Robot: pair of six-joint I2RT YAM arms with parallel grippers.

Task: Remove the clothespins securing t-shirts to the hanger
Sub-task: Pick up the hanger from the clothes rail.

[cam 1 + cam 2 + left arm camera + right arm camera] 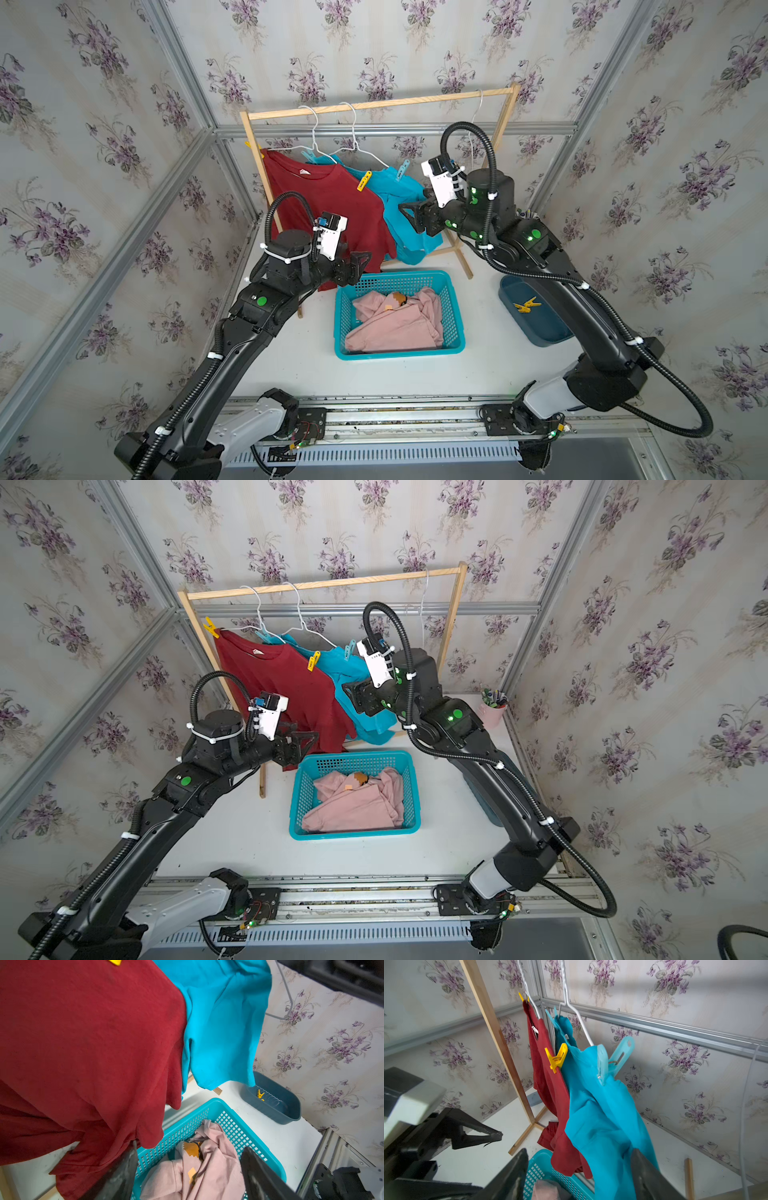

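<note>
Rack stood along the back edge of the table. Two shirts hung on it: dark red shirt and turquoise shirt. Pink shirt lay in the teal basket mid-table, off its hanger.

Pegs on the rack:
- light blue clothespin on the turquoise shoulder nearest the right arm, clamped over cloth and hanger wire, tails pointing up and out
- yellow clothespin on the red shoulder beside it
- one more of each colour at the far shoulders

Loose yellow pegs lay in the dark tub near the table's right edge.

Right gripper: jaws wide, empty, below the light blue peg and close to the turquoise cloth. Left gripper: jaws wide, empty, by the red hem above the basket.

Judged step: right arm reaching for the light blue peg.

To do it well:
- rise clear of the hanging cloth
- turn the wrist so the fingers straddle both splayed tails, not the clamping end
- squeeze until the peg's mouth opens, then draw it off along its own length
- avoid dragging the hanger sideways

The left arm could steady the shirt so it falls toward the basket.
</note>
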